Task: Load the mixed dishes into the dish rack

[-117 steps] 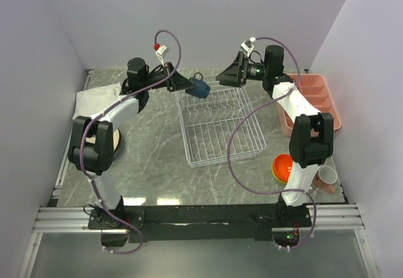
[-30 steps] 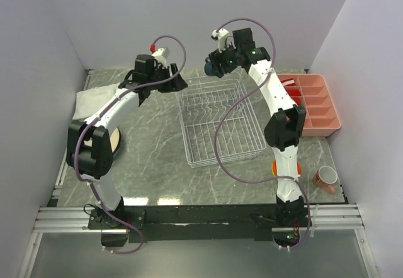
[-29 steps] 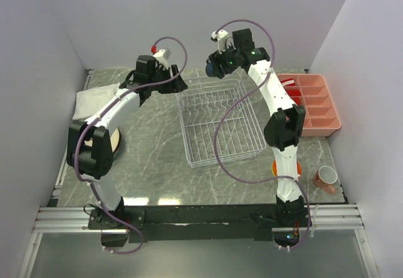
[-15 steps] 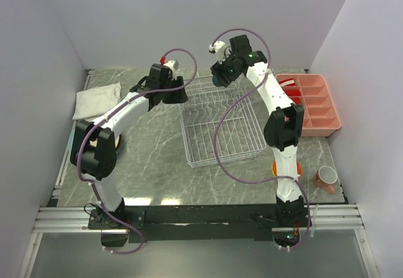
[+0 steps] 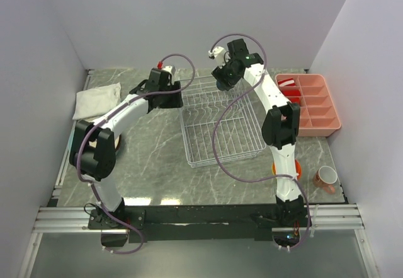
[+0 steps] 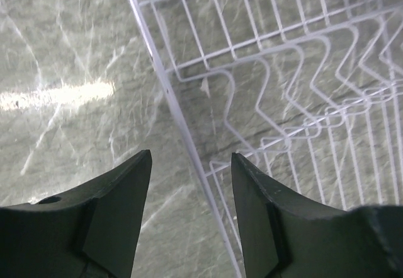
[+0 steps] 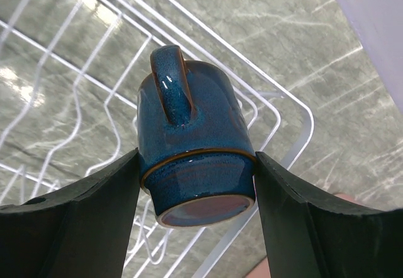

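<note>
Hovering small dark blue mug (image 7: 195,145) over dish rack (image 5: 220,127) far corner — right fingers (image 7: 94,227) clamp its glazed body, handle clear. Stiff, light, slick, chippable — lower gently. Left fingers (image 6: 119,208) spread, empty.

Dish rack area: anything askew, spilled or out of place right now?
Nothing damaged or spilled. The dark blue mug is gripped squarely by the right end effector over the dish rack's far end.
</note>
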`<state>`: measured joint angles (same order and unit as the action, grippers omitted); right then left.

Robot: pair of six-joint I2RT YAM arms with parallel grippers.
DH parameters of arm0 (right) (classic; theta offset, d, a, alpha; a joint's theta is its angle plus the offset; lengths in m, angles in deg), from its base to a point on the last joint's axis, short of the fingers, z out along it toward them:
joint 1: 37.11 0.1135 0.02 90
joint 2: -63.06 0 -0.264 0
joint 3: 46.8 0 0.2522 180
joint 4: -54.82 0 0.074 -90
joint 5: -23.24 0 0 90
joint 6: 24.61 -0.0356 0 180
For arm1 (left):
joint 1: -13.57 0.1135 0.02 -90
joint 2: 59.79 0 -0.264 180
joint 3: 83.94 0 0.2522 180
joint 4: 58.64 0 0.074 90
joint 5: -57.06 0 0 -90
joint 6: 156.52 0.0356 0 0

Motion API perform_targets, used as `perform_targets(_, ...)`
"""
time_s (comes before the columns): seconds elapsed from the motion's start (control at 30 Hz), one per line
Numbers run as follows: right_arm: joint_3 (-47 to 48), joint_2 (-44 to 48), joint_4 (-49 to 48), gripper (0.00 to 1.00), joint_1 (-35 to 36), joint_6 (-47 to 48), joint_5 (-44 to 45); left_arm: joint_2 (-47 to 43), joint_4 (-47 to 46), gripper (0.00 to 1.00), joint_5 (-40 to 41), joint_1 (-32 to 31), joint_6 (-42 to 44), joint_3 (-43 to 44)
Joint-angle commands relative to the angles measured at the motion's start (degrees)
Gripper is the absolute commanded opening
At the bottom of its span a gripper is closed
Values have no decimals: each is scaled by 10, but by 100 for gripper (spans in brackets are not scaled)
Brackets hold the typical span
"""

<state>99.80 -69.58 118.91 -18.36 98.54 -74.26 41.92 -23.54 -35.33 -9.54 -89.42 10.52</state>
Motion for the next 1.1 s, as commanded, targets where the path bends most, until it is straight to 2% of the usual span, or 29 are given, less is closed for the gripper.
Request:
perform_targets(0.0, 33, -8, -1, 36, 6, 31, 32, -13, 0, 60, 13, -9, 16, -13)
perform_targets(0.5, 2, -23, -15, 34, 5, 247, 57, 24, -7, 60, -18, -20, 32, -2)
perform_targets(0.7, -1, -32, 16, 34, 6, 320, 45, 29, -11, 61, -17, -21, 33, -5)
perform_targets(0.97, 9, -56, 35, 35, 9, 338, 57, 23, -17, 62, -18, -26, 33, -17)
perform_targets(1.07, -6, -55, 21, 39, 9, 336, 58, 23, -20, 62, -17, -26, 33, -21)
